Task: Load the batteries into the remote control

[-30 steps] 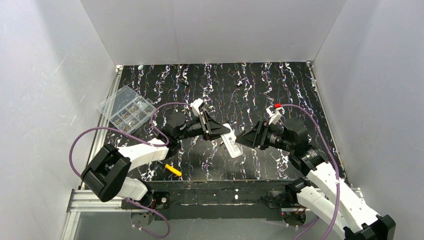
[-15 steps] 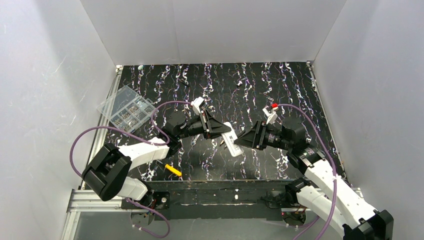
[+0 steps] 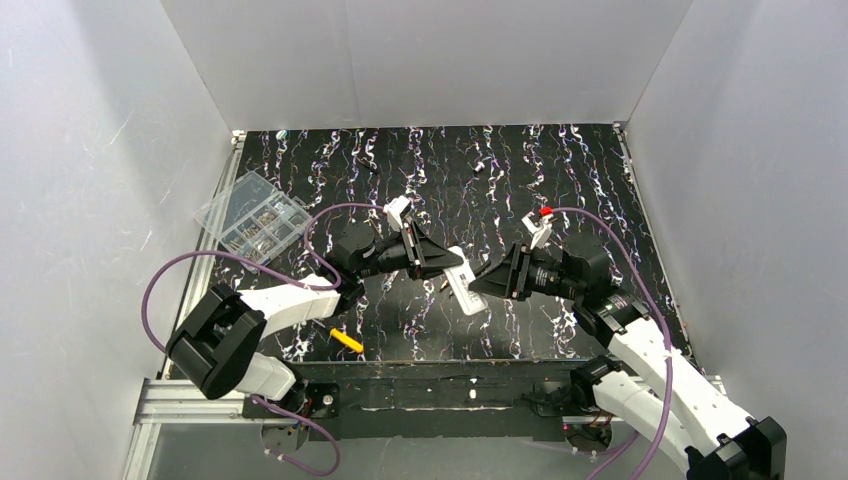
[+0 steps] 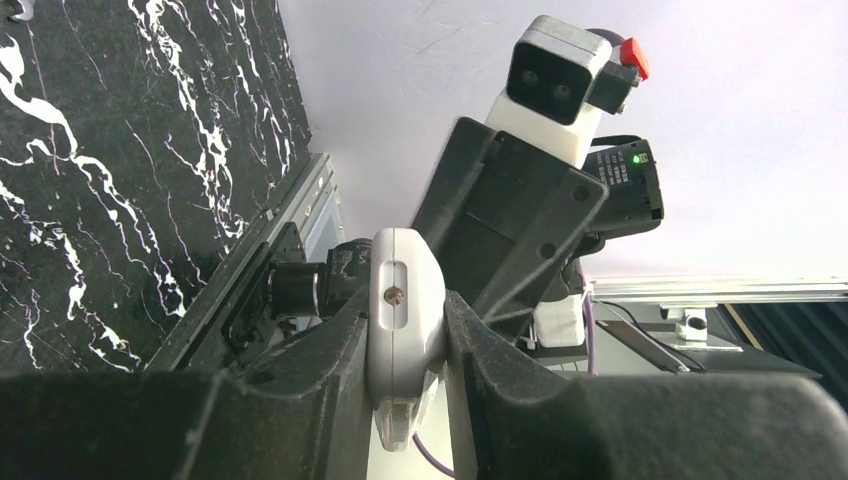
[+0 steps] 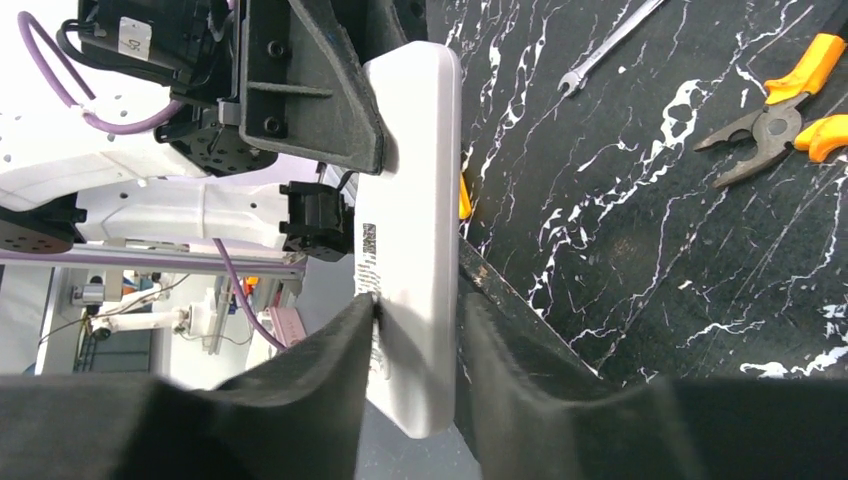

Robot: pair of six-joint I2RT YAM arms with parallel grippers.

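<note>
Remote control [image 5: 410, 180], in left gripper [image 4: 405, 345] and right gripper [image 5: 415, 345], apparently runs far-to-near.

Black bench [image 3: 560, 170], white marbled streaks. White remote control [image 5: 410, 200], black jaws. Orange-yellow handles on pliers [image 5: 772, 122], head probably dark grey. Purple cables [image 3: 150, 290].

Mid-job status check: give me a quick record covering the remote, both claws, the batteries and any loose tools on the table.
remote control: white, gripped at opposite ends by both claws
left claw: shut on the remote control
right claw: shut on the remote control
batteries: none clearly visible
pliers: lying apart from both arms
compartment box: far left in the top view, untouched
</note>
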